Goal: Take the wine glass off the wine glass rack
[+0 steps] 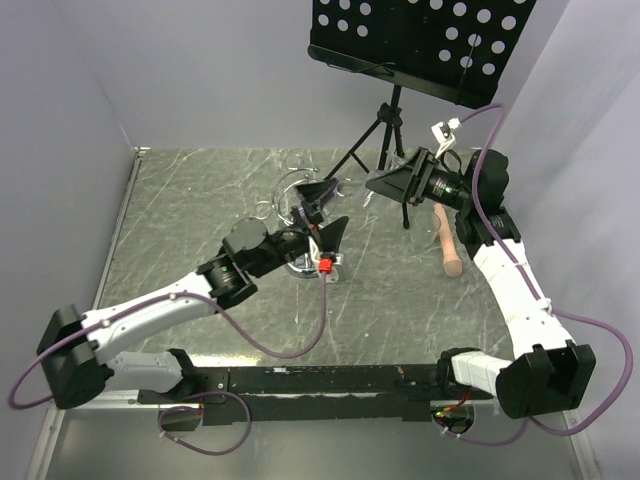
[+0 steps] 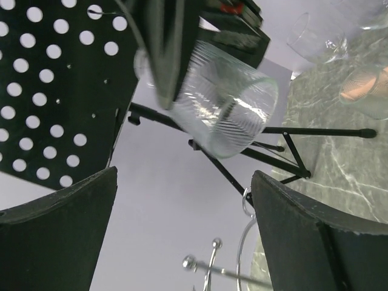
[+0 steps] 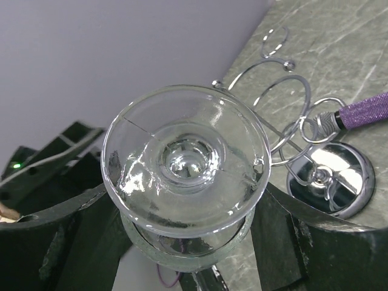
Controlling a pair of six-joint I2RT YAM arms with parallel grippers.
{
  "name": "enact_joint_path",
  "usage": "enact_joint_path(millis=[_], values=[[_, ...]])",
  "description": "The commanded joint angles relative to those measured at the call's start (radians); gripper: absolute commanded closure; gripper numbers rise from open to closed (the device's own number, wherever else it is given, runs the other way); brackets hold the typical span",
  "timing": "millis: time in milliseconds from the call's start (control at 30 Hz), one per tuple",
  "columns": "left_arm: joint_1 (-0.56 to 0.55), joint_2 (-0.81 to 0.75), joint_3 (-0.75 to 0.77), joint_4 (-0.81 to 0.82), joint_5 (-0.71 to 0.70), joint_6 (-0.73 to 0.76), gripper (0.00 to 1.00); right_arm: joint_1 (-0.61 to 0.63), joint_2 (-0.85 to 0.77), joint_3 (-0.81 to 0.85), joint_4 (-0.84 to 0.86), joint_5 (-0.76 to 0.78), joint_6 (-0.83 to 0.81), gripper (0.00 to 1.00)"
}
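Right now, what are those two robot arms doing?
The right gripper has a wine glass pinched between its fingers and holds it in the air. The glass is already off the shiny wire rack, which stands on the table beside it. The left gripper is open by the rack's top wires and is holding nothing.

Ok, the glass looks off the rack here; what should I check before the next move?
1. right gripper shut on wine glass: ok.
2. wine glass apart from wine glass rack loops: ok.
3. rack base flat on table: ok.
4. left gripper open and empty: ok.
5. left gripper clear of rack: cannot tell.
6. set-down spot free: cannot tell; wooden stick lies near the right arm.
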Motion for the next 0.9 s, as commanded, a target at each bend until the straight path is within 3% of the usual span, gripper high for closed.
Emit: enact_joint_path(millis=[0, 267, 433, 533, 633, 767, 867], values=[[-0.011, 0.094, 0.013, 0.223, 0.021, 0.067, 0.06, -0.001, -0.062, -0.004, 0.095, -0.043, 0.052, 0.41], [-0.027, 0.225, 0.080, 0.354, -0.062, 0.015, 0.25, -0.003, -0.050, -0.016, 0.160, -0.062, 0.106, 0.41], [-0.048, 0.256, 0.107, 0.392, -0.134, -0.042, 0.49, -0.003, -0.050, -0.028, 0.168, -0.054, 0.114, 0.41], [-0.053, 0.247, 0.102, 0.386, -0.134, -0.050, 0.55, -0.003, -0.047, -0.038, 0.174, -0.043, 0.121, 0.41], [-0.053, 0.230, 0.090, 0.369, -0.134, -0.053, 0.52, -0.004, -0.045, -0.035, 0.155, -0.029, 0.114, 0.41], [-0.053, 0.208, 0.076, 0.320, -0.167, -0.074, 0.34, -0.006, -0.045, -0.018, 0.143, -0.028, 0.103, 0.41], [-0.051, 0.172, 0.058, 0.293, -0.195, -0.114, 0.28, -0.007, -0.042, -0.012, 0.141, -0.029, 0.094, 0.41]])
